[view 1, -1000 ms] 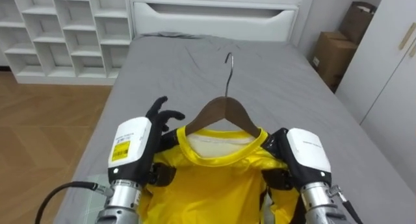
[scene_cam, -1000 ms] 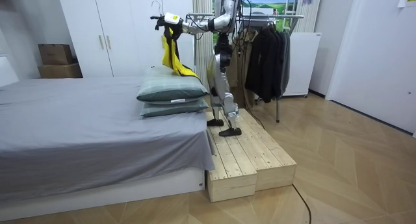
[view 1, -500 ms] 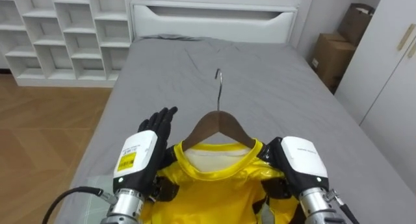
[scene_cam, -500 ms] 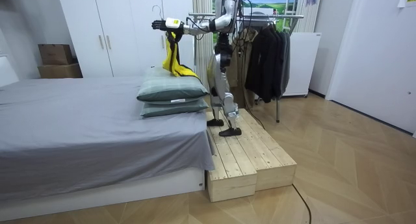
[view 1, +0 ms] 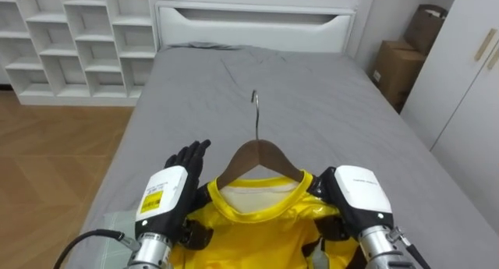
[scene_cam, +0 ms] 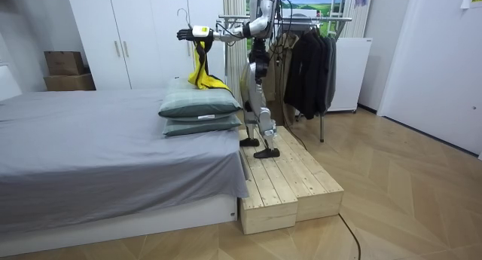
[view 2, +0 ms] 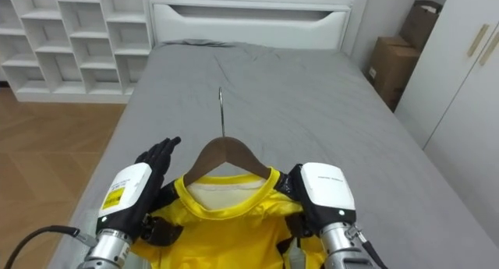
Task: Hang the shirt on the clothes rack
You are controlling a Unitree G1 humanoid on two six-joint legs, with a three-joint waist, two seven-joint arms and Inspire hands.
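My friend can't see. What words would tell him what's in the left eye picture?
A yellow shirt on a wooden hanger sits between the robot's left hand and right hand, above a grey bed. The left hand's fingers are straight, beside the hanger. White shelves stand past the bed, on the left.

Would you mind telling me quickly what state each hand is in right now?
Left hand: open, fingers straight beside the yellow shirt on its hanger.
Right hand: closed, holding the shirt by its shoulder.
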